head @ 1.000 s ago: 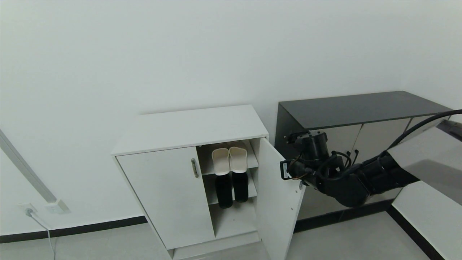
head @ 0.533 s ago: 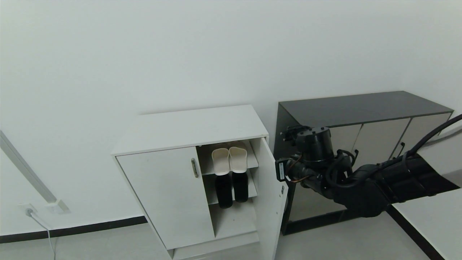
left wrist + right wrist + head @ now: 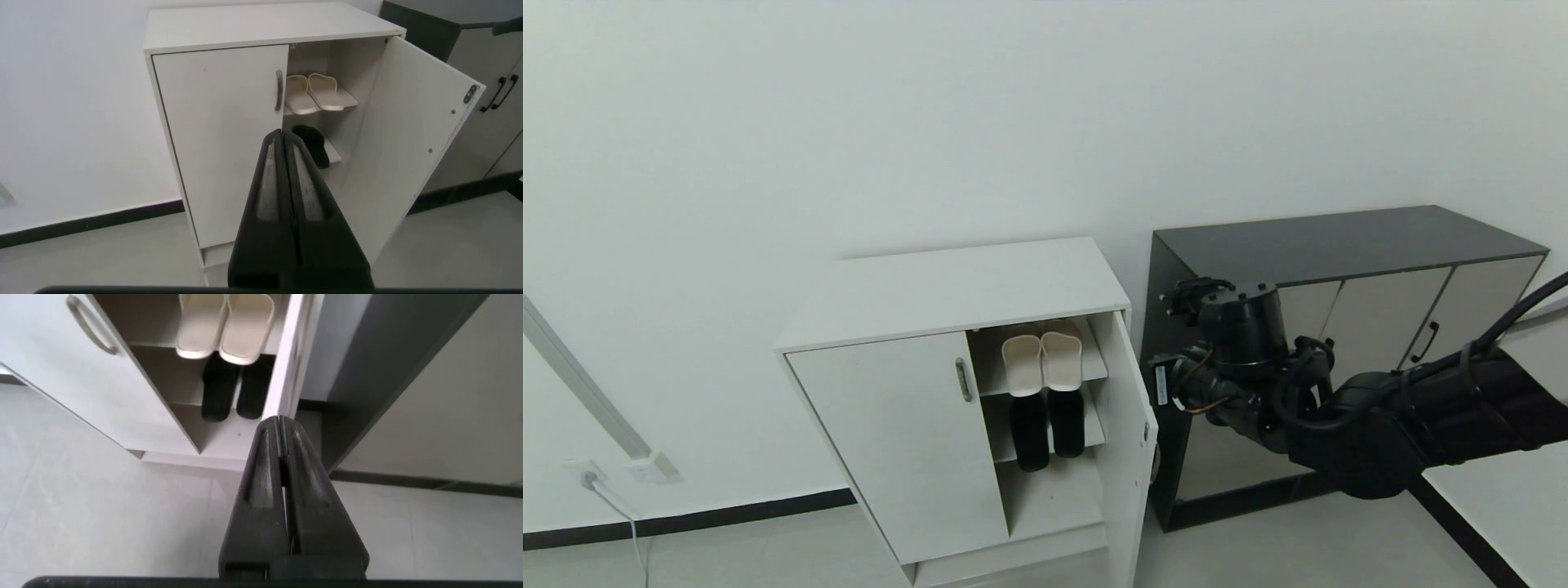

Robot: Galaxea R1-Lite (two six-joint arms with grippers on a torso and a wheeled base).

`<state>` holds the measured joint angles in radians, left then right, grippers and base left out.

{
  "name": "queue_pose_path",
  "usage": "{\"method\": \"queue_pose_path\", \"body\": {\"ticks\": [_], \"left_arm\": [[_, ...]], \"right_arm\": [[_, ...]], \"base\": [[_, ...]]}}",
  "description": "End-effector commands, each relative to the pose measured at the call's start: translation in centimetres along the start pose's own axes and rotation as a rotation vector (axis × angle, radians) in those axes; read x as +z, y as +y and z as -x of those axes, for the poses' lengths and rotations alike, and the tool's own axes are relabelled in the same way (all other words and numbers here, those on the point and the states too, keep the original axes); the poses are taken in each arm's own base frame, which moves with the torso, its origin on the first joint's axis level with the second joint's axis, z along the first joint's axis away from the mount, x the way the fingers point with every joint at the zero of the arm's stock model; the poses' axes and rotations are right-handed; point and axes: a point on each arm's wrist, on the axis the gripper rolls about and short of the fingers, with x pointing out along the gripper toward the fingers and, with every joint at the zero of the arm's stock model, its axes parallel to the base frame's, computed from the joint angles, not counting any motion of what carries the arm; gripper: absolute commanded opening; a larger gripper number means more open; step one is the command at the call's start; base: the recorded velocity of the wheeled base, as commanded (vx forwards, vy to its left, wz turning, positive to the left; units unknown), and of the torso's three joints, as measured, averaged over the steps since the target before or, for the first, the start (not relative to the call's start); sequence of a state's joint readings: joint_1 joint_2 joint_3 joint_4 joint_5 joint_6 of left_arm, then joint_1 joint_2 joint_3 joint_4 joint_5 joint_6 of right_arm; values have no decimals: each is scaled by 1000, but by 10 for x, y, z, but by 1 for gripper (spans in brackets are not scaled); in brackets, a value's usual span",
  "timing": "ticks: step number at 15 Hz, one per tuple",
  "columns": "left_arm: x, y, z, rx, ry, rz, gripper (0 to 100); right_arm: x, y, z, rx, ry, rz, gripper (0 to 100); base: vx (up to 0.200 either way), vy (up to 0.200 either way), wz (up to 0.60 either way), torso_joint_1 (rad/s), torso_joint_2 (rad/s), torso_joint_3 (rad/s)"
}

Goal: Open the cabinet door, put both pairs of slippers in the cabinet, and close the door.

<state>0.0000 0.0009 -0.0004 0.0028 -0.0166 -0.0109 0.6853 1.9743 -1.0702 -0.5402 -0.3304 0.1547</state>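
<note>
door (image 3: 1131, 474) ajar, right arm (image 3: 1339, 433) beside its outer face | white slippers (image 3: 1042, 359) upper shelf, black slippers (image 3: 1047, 429) below | left wrist view: door's inner face | left gripper (image 3: 282, 137), right gripper (image 3: 282, 423): fingers pressed together

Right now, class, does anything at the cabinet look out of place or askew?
Nothing stands out: the white slippers sit side by side, the black slippers on the shelf below, and the door hangs part open.
</note>
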Motion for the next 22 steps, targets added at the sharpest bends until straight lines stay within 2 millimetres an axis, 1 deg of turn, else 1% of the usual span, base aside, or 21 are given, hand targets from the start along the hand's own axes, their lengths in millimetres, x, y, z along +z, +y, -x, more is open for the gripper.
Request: {"method": "queue_pose_path", "body": {"ticks": [1, 6, 8, 9, 11, 14, 15, 17, 18, 20, 21, 22], "left_arm": [[0, 0, 0, 0, 0, 0, 0], [0, 0, 0, 0, 1, 0, 0], [0, 0, 0, 0, 0, 0, 0], [0, 0, 0, 0, 0, 0, 0], [0, 0, 0, 0, 1, 0, 0], [0, 0, 0, 0, 1, 0, 0], [0, 0, 0, 0, 0, 0, 0], [0, 0, 0, 0, 1, 0, 0], [0, 0, 0, 0, 0, 0, 0], [0, 0, 0, 0, 1, 0, 0], [0, 0, 0, 0, 1, 1, 0], [0, 0, 0, 0, 1, 1, 0]], "right_arm": [[1, 1, 4, 7, -4, 3, 0], [-8, 5, 10, 18, 23, 23, 0], [-12, -2, 2, -4, 33, 19, 0], [-16, -14, -8, -37, 44, 12, 0], [-30, -30, -31, -89, 63, -1, 0], [-43, -45, -57, -118, 83, -13, 0], [-46, -47, -61, -113, 93, -14, 0], [-54, -46, -68, -106, 114, -9, 0], [-55, -43, -68, -96, 116, -7, 0], [-57, -31, -64, -52, 122, 4, 0], [-55, -17, -59, -18, 114, 11, 0], [-55, -17, -59, -18, 114, 11, 0]], "base": [[0, 0, 0, 0, 0, 0], [0, 0, 0, 0, 0, 0], [0, 0, 0, 0, 0, 0], [0, 0, 0, 0, 0, 0], [0, 0, 0, 0, 0, 0], [0, 0, 0, 0, 0, 0], [0, 0, 0, 0, 0, 0], [0, 0, 0, 0, 0, 0], [0, 0, 0, 0, 0, 0], [0, 0, 0, 0, 0, 0], [0, 0, 0, 0, 0, 0], [0, 0, 0, 0, 0, 0]]}}
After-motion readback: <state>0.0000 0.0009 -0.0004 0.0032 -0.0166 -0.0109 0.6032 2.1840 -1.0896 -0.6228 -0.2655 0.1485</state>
